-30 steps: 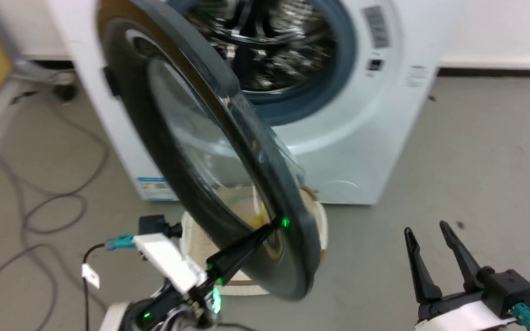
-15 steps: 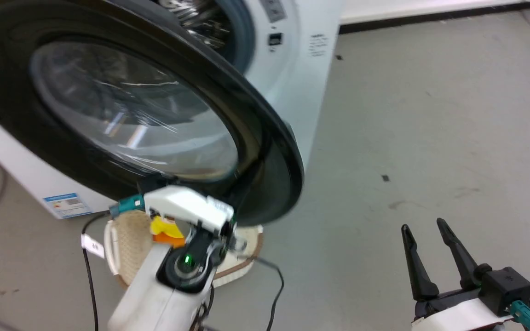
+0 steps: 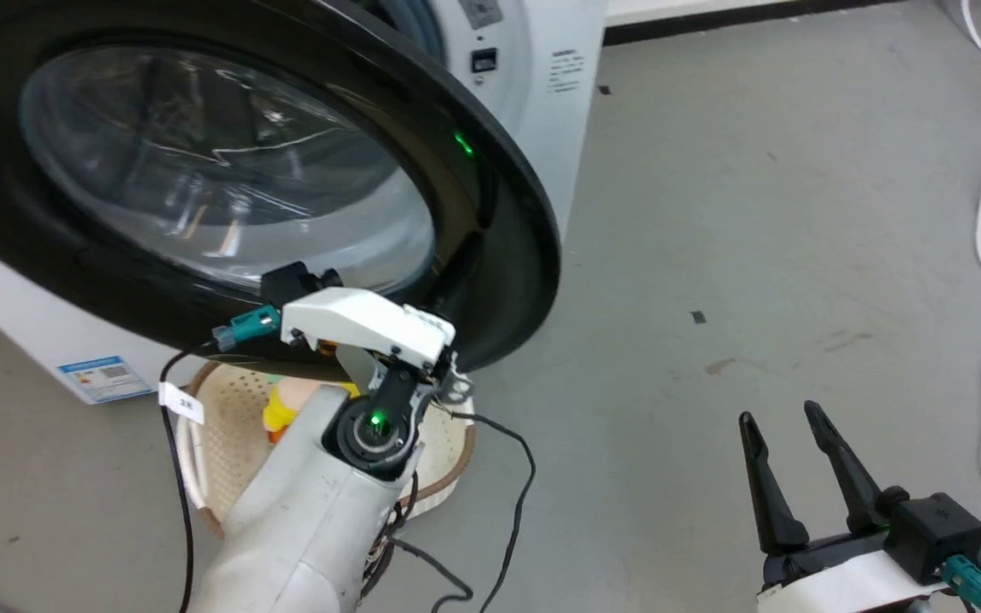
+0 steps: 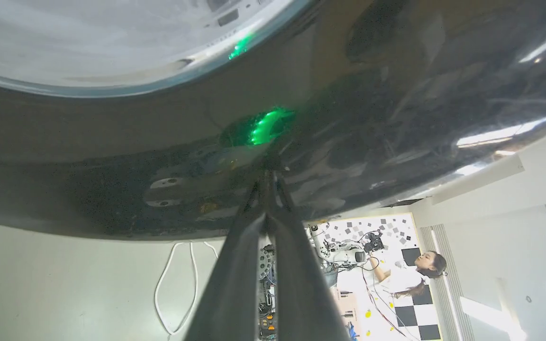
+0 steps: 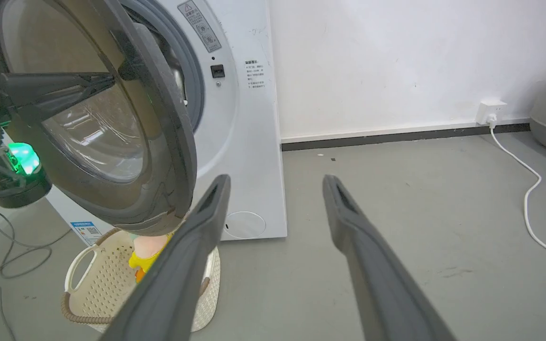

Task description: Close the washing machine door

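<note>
Overhead first, from the head view: the washing machine door (image 3: pixel 512 255) takes up the upper left, its wide black rim circling a bulging clear glass window that catches pale reflections. It stands swung partway out from the white washing machine (image 3: pixel 546 128), with a slice of the grey gasket showing behind its top edge. The pale left forearm rises from the bottom edge to a white wrist housing set against the lower rim. The right gripper (image 3: pixel 780 417) sits at the lower right above bare grey floor (image 3: pixel 754 213), well apart from the door, fingers spread with nothing between them. A cream basket (image 3: pixel 218 426) lies under the door.

Next, the left wrist view: the left gripper (image 4: pixel 268 177) has its two dark fingers drawn together, tips touching the glossy black rim of the door (image 4: pixel 112 166), where a green glow reflects. Nothing is clamped between them.

Last, the right wrist view: the right gripper (image 5: pixel 277 180) points over the floor with a wide gap between its fingers. The door (image 5: pixel 180 142) shows edge-on, angled away from the machine (image 5: pixel 249 166), its free edge clear of the front panel. The left arm's fingers (image 5: pixel 64 87) reach level across to the rim.
</note>
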Tool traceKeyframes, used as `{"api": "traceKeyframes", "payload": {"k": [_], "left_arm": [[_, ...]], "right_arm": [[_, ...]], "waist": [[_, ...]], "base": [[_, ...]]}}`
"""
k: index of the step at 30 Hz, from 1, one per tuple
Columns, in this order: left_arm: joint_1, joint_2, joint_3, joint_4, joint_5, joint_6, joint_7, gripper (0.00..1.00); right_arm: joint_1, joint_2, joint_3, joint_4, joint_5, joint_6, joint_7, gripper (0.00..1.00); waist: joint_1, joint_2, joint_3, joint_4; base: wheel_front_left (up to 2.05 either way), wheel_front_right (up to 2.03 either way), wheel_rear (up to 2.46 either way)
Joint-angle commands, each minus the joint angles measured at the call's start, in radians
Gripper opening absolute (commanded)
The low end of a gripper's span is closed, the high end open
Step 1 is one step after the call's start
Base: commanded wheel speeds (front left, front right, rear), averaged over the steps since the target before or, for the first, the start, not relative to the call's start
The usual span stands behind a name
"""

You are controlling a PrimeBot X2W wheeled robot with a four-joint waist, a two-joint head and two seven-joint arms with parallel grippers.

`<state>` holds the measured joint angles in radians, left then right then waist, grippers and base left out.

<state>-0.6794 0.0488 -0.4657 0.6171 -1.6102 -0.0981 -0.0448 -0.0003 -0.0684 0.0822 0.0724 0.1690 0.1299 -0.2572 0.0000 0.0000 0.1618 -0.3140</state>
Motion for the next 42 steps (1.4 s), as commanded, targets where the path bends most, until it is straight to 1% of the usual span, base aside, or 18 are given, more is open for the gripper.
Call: {"api": "traceKeyframes", "payload": {"k": [1, 6, 8, 12, 13, 15, 17, 19, 21, 22, 24, 28, 32, 33, 34, 35, 39, 42], "left_arm": [[-0.002, 0.002, -0.007, 0.005, 0.008, -0.009, 0.002, 0.00], [0.056, 0.050, -0.084, -0.024, 0.115, -0.029, -0.024, 0.00], [0.090, 0.092, -0.132, -0.061, 0.191, -0.031, -0.055, 0.00], [0.158, 0.206, -0.225, -0.135, 0.383, -0.032, -0.152, 0.00], [0.174, 0.233, -0.234, -0.151, 0.426, -0.025, -0.173, 0.00], [0.201, 0.283, -0.239, -0.190, 0.522, 0.007, -0.202, 0.00], [0.231, 0.324, -0.222, -0.242, 0.614, 0.052, -0.213, 0.00], [0.263, 0.352, -0.165, -0.317, 0.716, 0.106, -0.216, 0.00], [0.313, 0.364, -0.090, -0.403, 0.825, 0.163, -0.216, 0.00], [0.345, 0.361, -0.047, -0.445, 0.867, 0.188, -0.216, 0.00], [0.415, 0.346, 0.030, -0.520, 0.937, 0.222, -0.217, 0.00], [0.551, 0.317, 0.128, -0.612, 1.060, 0.253, -0.217, 0.00], [0.652, 0.293, 0.164, -0.640, 1.170, 0.260, -0.217, 0.00], [0.670, 0.286, 0.167, -0.641, 1.196, 0.259, -0.217, 0.09], [0.684, 0.274, 0.173, -0.644, 1.216, 0.261, -0.217, 0.45], [0.697, 0.258, 0.182, -0.651, 1.230, 0.262, -0.217, 1.00], [0.740, 0.209, 0.208, -0.662, 1.267, 0.247, -0.217, 1.00], [0.761, 0.197, 0.218, -0.650, 1.292, 0.226, -0.217, 1.00]], "right_arm": [[-0.010, 0.005, -0.004, -0.005, 0.011, 0.001, -0.004, 1.00], [0.003, 0.006, -0.020, -0.009, 0.011, 0.001, -0.004, 1.00], [0.011, 0.005, -0.024, -0.010, 0.009, 0.001, -0.004, 1.00], [0.027, -0.004, -0.024, -0.012, 0.011, 0.001, -0.004, 1.00], [0.031, -0.006, -0.024, -0.013, 0.012, 0.001, -0.004, 1.00], [0.038, -0.013, -0.025, -0.014, 0.014, 0.001, -0.004, 1.00], [0.045, -0.016, -0.027, -0.018, 0.014, 0.001, -0.004, 1.00], [0.053, -0.019, -0.029, -0.023, 0.012, 0.001, -0.005, 1.00], [0.058, -0.022, -0.028, -0.029, 0.011, 0.001, -0.005, 1.00], [0.060, -0.023, -0.029, -0.032, 0.010, 0.001, -0.005, 1.00], [0.063, -0.024, -0.026, -0.037, 0.007, 0.001, -0.005, 1.00], [0.068, -0.024, -0.020, -0.037, 0.004, 0.001, -0.005, 1.00], [0.069, -0.024, -0.020, -0.036, 0.002, 0.001, -0.005, 1.00], [0.071, -0.023, -0.021, -0.035, 0.002, 0.001, -0.005, 1.00], [0.073, -0.022, -0.023, -0.034, 0.001, 0.001, -0.005, 1.00], [0.075, -0.021, -0.024, -0.032, 0.001, 0.001, -0.005, 1.00], [0.083, -0.018, -0.025, -0.027, 0.000, 0.001, -0.005, 1.00], [0.085, -0.016, -0.022, -0.017, 0.000, 0.001, -0.005, 1.00]], "waist": [[0.0000, 0.0000, -0.010, 0.017], [0.0000, 0.0000, -0.047, 0.078], [0.0000, 0.0000, -0.067, 0.106], [0.0000, 0.0000, -0.107, 0.162], [0.0000, 0.0000, -0.116, 0.175], [0.0000, 0.0000, -0.133, 0.205], [0.0000, 0.0000, -0.146, 0.233], [0.0000, 0.0000, -0.157, 0.261], [0.0000, 0.0000, -0.164, 0.286], [0.0000, 0.0000, -0.166, 0.297], [0.0000, 0.0000, -0.172, 0.315], [0.0000, 0.0000, -0.180, 0.338], [0.0000, 0.0000, -0.183, 0.348], [0.0000, 0.0000, -0.183, 0.350], [0.0000, 0.0000, -0.183, 0.352], [0.0000, 0.0000, -0.182, 0.354], [0.0000, 0.0000, -0.180, 0.359], [0.0000, 0.0000, -0.179, 0.358]], "base": [[0.00, 0.00, 0.00], [0.00, 0.00, 0.00], [0.00, 0.00, 0.00], [0.00, 0.00, 0.00], [0.00, 0.00, 0.00], [0.00, 0.00, 0.00], [0.00, 0.00, 0.00], [0.00, 0.00, 0.00], [0.00, 0.00, 0.00], [0.00, 0.00, 0.00], [0.00, 0.00, 0.00], [0.00, 0.00, 0.00], [0.00, 0.00, 0.00], [0.00, 0.00, 0.00], [0.00, 0.00, 0.00], [0.00, 0.00, 0.00], [0.00, 0.00, 0.00], [0.00, 0.00, 0.00]]}}
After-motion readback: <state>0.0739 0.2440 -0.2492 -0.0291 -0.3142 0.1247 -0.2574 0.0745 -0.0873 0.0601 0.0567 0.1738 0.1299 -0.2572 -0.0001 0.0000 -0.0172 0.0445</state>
